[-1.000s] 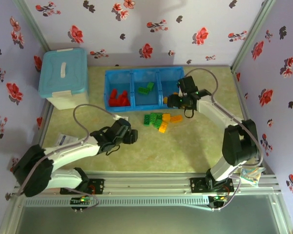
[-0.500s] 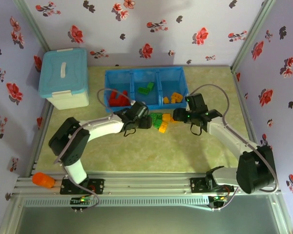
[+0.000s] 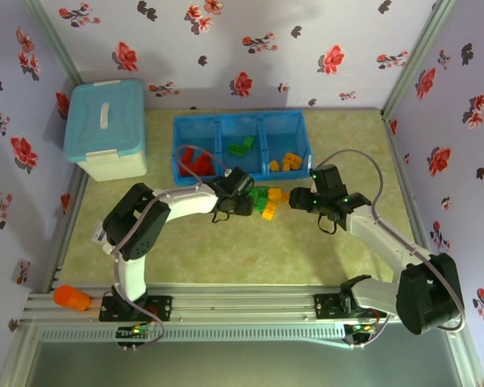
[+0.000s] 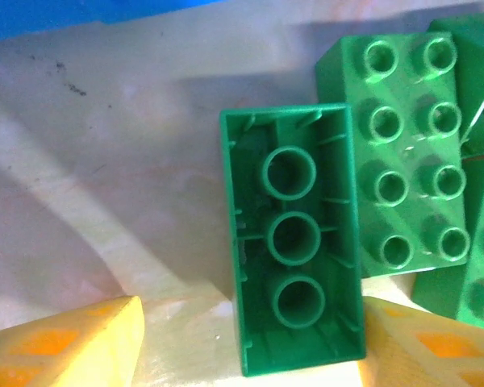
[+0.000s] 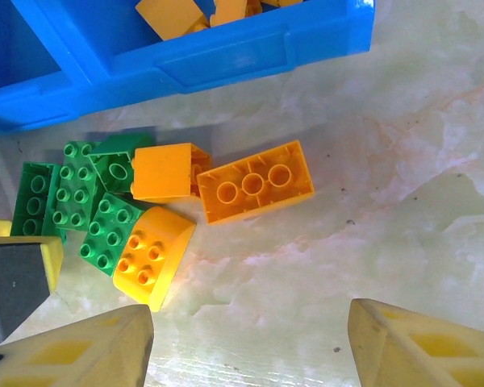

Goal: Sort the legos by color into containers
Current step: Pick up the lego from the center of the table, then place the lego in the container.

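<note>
While both arms crowd the same small heap of loose legos (image 3: 263,200) on the table (image 3: 226,246), just on the near side of the bright blue three-compartment plastic tray (image 3: 260,137), the main risk is a clash between them. The left gripper (image 4: 250,345) hangs with its jaws apart astride an upturned green brick (image 4: 294,238), hollow side up. One yellow fingertip stands clear of the brick on the left; the other sits right at its corner on the right. A second green brick (image 4: 407,193), studs up, lies touching that same long side. I judge the right-hand finger may land on it instead of slipping between, and a squeeze could then drag both bricks or tip the chosen one. Only the near end of the brick sits between the fingers, so it might also pivot when lifted.

The right gripper (image 5: 246,347) is likewise spread wide and empty, hovering over bare table just near of an upturned orange brick (image 5: 256,192) and a yellow sloped brick (image 5: 149,256). The left arm's finger (image 5: 16,278) shows close beside the green bricks there. If both descend together, either could shove the heap and scatter the other's target. Red bricks (image 3: 195,161) lie in the tray's left compartment, green ones (image 3: 242,147) in the middle and orange ones (image 3: 286,163) on the right. A brick let go over a divider could fall among the wrong colour.
</note>
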Robot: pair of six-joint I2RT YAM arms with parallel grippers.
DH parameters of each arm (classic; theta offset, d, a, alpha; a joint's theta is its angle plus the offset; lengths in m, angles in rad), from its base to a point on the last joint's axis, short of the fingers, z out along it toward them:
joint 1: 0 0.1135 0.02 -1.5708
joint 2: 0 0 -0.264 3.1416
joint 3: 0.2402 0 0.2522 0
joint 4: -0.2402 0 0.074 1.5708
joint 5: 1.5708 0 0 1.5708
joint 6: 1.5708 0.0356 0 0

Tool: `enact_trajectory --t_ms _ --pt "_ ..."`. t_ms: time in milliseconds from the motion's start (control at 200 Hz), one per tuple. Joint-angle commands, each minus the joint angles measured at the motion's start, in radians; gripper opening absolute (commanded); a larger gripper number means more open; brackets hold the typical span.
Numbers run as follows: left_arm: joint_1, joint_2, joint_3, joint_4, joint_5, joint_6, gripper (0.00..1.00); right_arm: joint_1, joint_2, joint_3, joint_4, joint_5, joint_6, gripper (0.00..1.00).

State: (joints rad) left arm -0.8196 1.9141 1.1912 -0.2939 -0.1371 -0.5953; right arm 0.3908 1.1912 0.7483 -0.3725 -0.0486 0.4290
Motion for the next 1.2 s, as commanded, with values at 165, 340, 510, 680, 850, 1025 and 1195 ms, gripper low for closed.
enact_trajectory --t_ms 165,340,510,680,850,1025,1195 --pt "0.005 0.035 0.07 -0.043 0.01 0.029 0.68 0.003 -0.041 -0.023 0.015 0.03 0.02 0.64" --pt "0.006 0.058 0.087 -0.058 0.005 0.034 0.61 0.004 -0.044 -0.02 0.005 0.031 0.017 0.64" --pt "0.006 0.059 0.083 -0.082 -0.014 0.033 0.51 0.003 -0.057 -0.024 -0.001 0.038 0.017 0.64" --pt "0.004 0.009 0.05 -0.094 -0.036 0.022 0.33 0.003 -0.06 -0.031 0.004 0.036 0.023 0.64" --pt "-0.002 -0.09 0.029 -0.128 -0.055 0.024 0.25 0.004 -0.064 -0.042 0.007 0.036 0.029 0.64" --pt "0.002 -0.246 0.033 -0.139 -0.06 0.054 0.24 0.005 -0.07 -0.061 0.012 0.037 0.035 0.63" --pt "0.055 -0.255 0.113 -0.17 -0.06 0.1 0.24 0.003 -0.083 -0.078 0.022 0.01 0.059 0.62"
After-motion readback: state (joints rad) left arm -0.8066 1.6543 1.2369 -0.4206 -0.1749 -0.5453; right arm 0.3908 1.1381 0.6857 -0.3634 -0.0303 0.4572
